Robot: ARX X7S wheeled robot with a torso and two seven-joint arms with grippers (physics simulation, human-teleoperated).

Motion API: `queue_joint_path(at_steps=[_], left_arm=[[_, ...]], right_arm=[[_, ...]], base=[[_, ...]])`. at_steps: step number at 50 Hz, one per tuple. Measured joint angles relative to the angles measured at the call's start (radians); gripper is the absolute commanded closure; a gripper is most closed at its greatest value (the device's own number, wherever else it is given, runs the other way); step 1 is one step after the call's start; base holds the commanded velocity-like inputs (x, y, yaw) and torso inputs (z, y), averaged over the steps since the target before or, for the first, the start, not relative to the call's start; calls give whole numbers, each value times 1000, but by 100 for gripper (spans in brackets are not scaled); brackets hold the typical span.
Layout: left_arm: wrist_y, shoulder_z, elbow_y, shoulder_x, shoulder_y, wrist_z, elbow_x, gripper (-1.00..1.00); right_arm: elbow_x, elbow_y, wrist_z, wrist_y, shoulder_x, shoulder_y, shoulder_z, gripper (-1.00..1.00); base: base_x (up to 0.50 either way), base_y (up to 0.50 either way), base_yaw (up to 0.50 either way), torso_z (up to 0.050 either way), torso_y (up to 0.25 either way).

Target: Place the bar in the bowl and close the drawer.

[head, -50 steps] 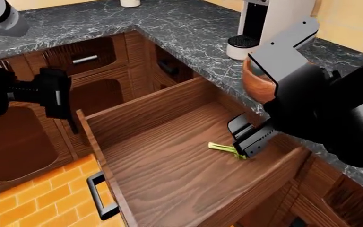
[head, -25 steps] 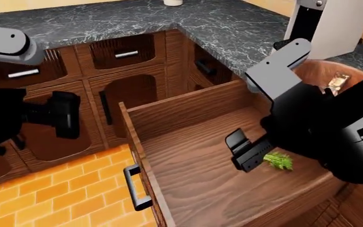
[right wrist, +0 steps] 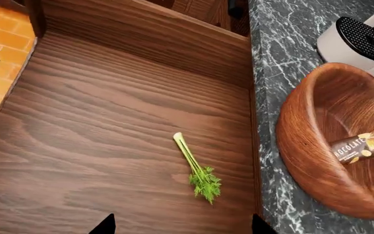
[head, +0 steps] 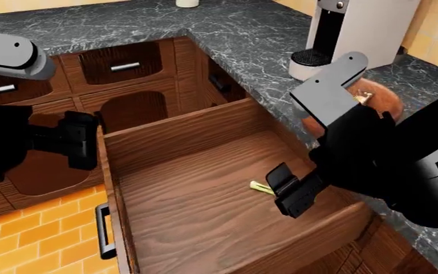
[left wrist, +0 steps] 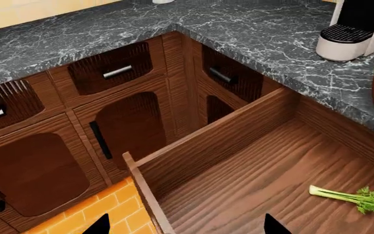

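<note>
The drawer [head: 181,132] stands pulled far out, its black handle [head: 103,231] at the front. The bar [right wrist: 362,146] lies inside the wooden bowl [right wrist: 317,146] on the counter beside the drawer. In the head view the bowl [head: 382,100] is partly hidden by my right arm. My right gripper [head: 289,191] hangs open and empty over the drawer's floor, near the celery [head: 259,186]; it also shows in the right wrist view [right wrist: 181,229]. My left gripper [head: 89,140] is open and empty just outside the drawer's far left corner; it also shows in the left wrist view [left wrist: 187,229].
A celery stalk [right wrist: 196,168] lies on the drawer floor [right wrist: 96,122]. A white coffee machine [head: 356,28] stands on the dark marble counter [head: 242,34] behind the bowl. Small drawers with silver handles [left wrist: 117,72] and cabinet doors [left wrist: 128,126] line the corner. Orange tiled floor [head: 36,245] lies below.
The head view has swung, so the drawer sits further left in it. My left gripper now stands closer to the drawer's far corner. My right gripper stays open over the drawer.
</note>
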Motion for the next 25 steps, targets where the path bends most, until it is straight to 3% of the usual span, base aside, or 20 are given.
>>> queue_joint_path(at_steps=[11,21,25], left_arm=[[1,0,7,-5,-1,3,2,-100],[-1,4,9,-7,-5,4,5,-100],[-1,5,10,-7,-7,4,7,-100]], right_arm=[[-4,-9,-16,-5,2,-1,5,-100],[-9,-13,-21,-11,-2,-3,-2,-100],[-23,-18,-16,-18,1,-6,-2,-100]], base=[[530,218,0,0,0],[10,16,0,0,1],[0,0,500,0,0]])
